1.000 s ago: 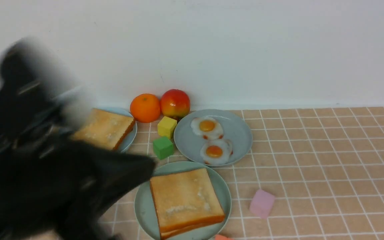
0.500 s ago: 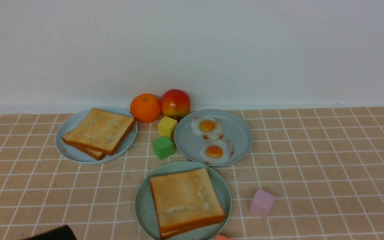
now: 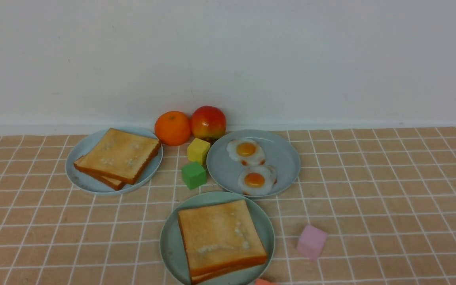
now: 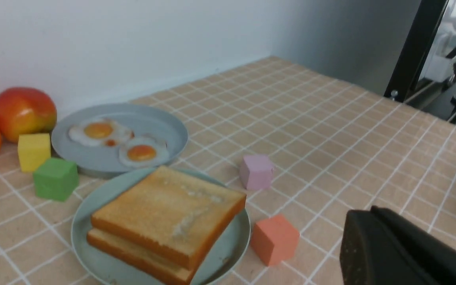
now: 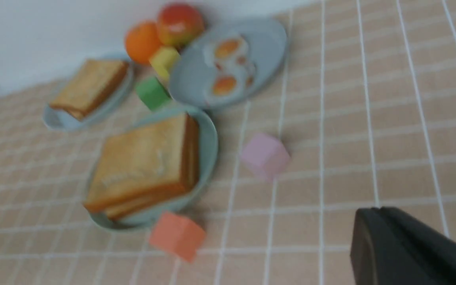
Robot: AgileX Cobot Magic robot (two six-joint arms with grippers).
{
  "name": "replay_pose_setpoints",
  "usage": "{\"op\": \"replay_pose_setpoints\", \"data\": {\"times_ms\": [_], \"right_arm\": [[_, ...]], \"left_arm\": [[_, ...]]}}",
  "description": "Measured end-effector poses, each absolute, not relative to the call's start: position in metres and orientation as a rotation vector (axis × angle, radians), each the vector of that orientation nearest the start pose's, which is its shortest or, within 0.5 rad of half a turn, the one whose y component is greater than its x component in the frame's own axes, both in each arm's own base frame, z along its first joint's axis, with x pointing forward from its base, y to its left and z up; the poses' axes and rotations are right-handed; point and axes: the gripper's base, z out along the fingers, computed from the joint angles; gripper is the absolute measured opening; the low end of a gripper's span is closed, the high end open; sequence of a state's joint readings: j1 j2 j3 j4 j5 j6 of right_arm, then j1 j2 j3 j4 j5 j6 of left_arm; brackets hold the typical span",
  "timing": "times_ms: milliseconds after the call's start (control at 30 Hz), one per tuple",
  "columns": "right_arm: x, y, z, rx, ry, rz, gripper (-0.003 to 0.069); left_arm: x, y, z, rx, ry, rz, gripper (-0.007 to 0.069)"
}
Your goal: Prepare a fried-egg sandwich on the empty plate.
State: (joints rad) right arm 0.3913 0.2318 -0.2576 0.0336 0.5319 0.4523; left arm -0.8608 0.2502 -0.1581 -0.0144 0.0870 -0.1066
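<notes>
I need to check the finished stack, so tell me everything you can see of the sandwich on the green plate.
The sandwich is two thick square toast slices stacked flat, golden and slightly mottled on top, with orange-brown crusts. It lies on the mint-green plate, nearly filling it, corners close to the rim. A thin seam shows between the slices; no egg is visible there. Neither gripper touches it.

L gripper (image 4: 364,237) closed; R gripper (image 5: 372,237) closed
</notes>
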Motion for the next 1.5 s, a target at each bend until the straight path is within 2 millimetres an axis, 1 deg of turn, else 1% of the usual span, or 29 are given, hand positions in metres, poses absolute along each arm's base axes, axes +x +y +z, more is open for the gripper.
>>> {"op": "replay_pose_setpoints", "data": {"times_ms": [33,67,167,233,333,367,467,733,1500], "right_arm": [[0.058,0.026,0.239,0.08,2.035,0.575,0.0003],[0.059,0.025,0.228,0.07,2.064,0.542,0.0003],[0.059,0.02,0.215,0.061,2.077,0.449,0.0],[0.058,0.014,0.208,0.094,2.027,0.372,-0.0012],[0.056,0.008,0.196,0.065,1.94,0.245,-0.0015],[0.056,0.007,0.194,0.061,1.938,0.233,-0.0015],[0.052,0.005,0.174,0.036,1.905,0.151,-0.0015],[0.051,0.008,0.174,-0.046,1.879,0.124,-0.0015],[0.051,0.009,0.174,-0.048,1.877,0.137,-0.001]], "left_arm": [[0.05,-0.059,0.243,0.622,1.602,-0.739,-0.0013],[0.05,-0.059,0.242,0.623,1.605,-0.738,-0.0013],[0.05,-0.059,0.241,0.627,1.616,-0.735,-0.0013],[0.05,-0.059,0.241,0.628,1.618,-0.734,-0.0013],[0.05,-0.059,0.241,0.628,1.618,-0.734,-0.0013],[0.05,-0.059,0.241,0.628,1.618,-0.734,-0.0013],[0.05,-0.059,0.241,0.628,1.619,-0.734,-0.0013],[0.05,-0.059,0.241,0.629,1.621,-0.733,-0.0013],[0.05,-0.059,0.241,0.628,1.622,-0.734,-0.0002]]}}
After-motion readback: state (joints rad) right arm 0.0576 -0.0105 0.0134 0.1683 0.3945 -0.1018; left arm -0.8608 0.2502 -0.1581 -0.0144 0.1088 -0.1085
